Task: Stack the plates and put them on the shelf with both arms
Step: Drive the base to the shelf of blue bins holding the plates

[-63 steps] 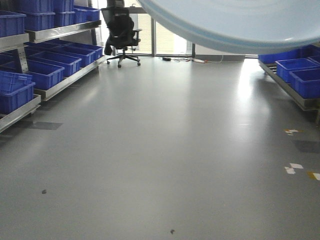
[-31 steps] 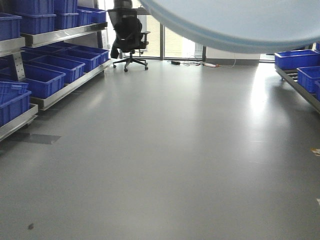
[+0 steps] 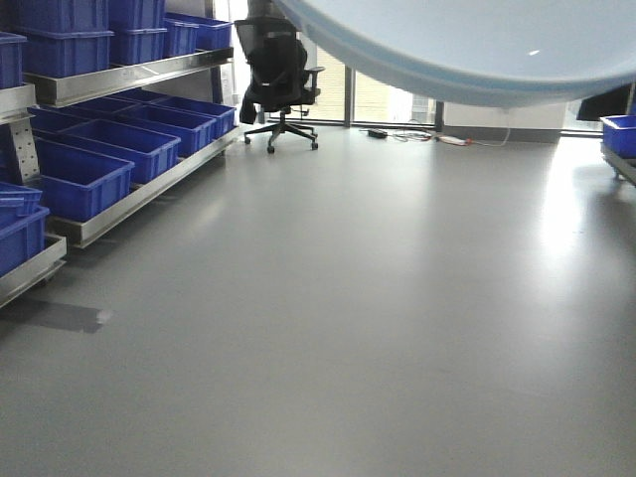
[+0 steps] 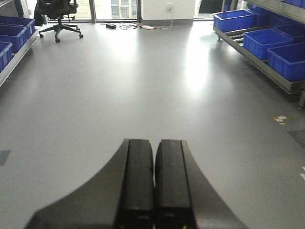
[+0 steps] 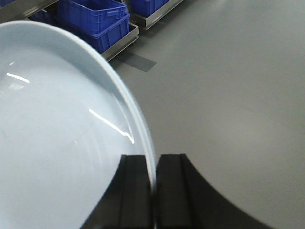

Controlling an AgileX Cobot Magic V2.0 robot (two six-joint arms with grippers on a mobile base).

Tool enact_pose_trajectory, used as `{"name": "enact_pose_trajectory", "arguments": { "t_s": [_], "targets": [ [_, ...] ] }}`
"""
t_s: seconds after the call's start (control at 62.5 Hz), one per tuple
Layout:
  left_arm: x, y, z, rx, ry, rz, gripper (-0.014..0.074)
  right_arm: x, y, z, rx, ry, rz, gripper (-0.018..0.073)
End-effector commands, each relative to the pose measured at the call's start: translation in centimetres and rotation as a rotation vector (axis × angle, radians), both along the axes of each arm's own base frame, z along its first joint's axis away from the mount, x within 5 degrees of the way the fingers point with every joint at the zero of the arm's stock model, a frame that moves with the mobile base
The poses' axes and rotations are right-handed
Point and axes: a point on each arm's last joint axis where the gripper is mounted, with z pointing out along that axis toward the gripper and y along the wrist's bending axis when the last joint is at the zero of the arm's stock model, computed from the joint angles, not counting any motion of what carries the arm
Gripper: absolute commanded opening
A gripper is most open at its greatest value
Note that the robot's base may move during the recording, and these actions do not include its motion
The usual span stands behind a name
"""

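A pale bluish-white plate point(image 3: 467, 45) fills the top of the front view, held up in the air above the floor. In the right wrist view the same plate point(image 5: 57, 119) covers the left half, and my right gripper point(image 5: 153, 160) is shut on its thin rim. My left gripper point(image 4: 154, 140) is shut with nothing between its fingers, hanging over bare grey floor. Steel racks point(image 3: 129, 72) stand at the left; which level is the shelf I cannot tell.
Blue crates point(image 3: 89, 164) fill the left racks, and more blue crates point(image 4: 271, 43) sit on a low rack at the right. A black office chair point(image 3: 281, 79) stands at the far end by the windows, with cables point(image 3: 417, 134) on the floor beside it.
The whole view has shifted: the chair and left racks are closer and further right, and the right-hand rack has slid almost out of the front view. The plate stays at the top.
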Motion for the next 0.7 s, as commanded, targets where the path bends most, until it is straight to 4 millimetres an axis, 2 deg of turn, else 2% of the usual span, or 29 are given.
{"name": "enact_pose_trajectory", "arguments": {
  "t_s": [0.0, 0.688],
  "targets": [
    [0.14, -0.15, 1.64, -0.054, -0.09, -0.007, 0.0084, 0.03, -0.22, 1.97, 0.06, -0.119, -0.029, 0.0056],
    [0.14, -0.15, 1.64, -0.054, -0.09, -0.007, 0.0084, 0.04, -0.22, 1.99, 0.061, -0.121, -0.029, 0.0056]
  ]
}}
